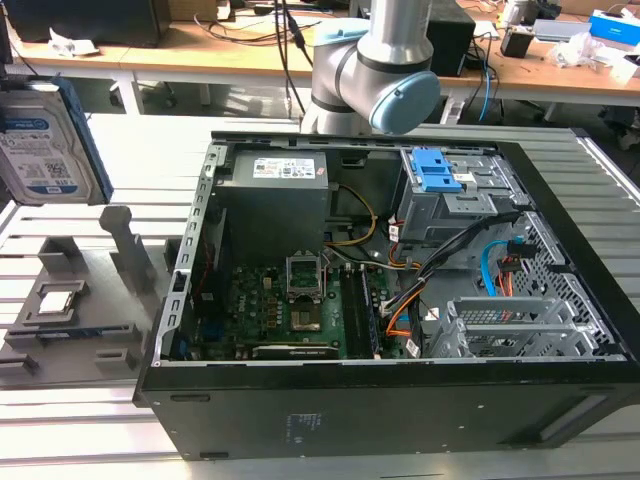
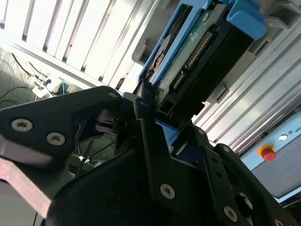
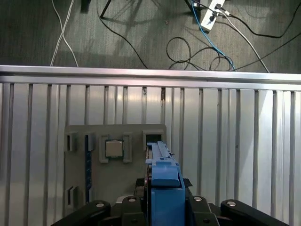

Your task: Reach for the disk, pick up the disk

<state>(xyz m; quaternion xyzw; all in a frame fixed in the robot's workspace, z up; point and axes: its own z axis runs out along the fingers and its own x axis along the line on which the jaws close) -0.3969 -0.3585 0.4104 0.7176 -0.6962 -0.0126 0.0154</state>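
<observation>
1. The disk [image 1: 45, 140], a rectangular silver metal hard drive with a white-and-blue label and blue plastic side rails, hangs in the air at the exterior view's left; it is well apart from the open black computer case [image 1: 400, 400].
2. In the first wrist view the gripper [image 3: 164, 205] straddles the disk's blue rail; the black fingers [image 3: 194, 209] press against it from both sides, so they are pinching the disk, not spread.
3. The second wrist view shows the drive edge-on with its green circuit board exposed; a finger [image 2: 146, 122] bears on the rail end, probably so the load goes into plastic rather than the board.
4. Below the disk lies a flat grey moulded holder [image 3: 75, 174] on the slatted aluminium table [image 1: 60, 440]; a small square silver processor chip [image 3: 113, 148] sits in one pocket, and an open slot [image 3: 153, 137] lies right under the drive.
5. The drive is upright, on its narrow edge, which suits a slot of that shape; it looks clear of the holder, so I judge the pick-up made.
</observation>
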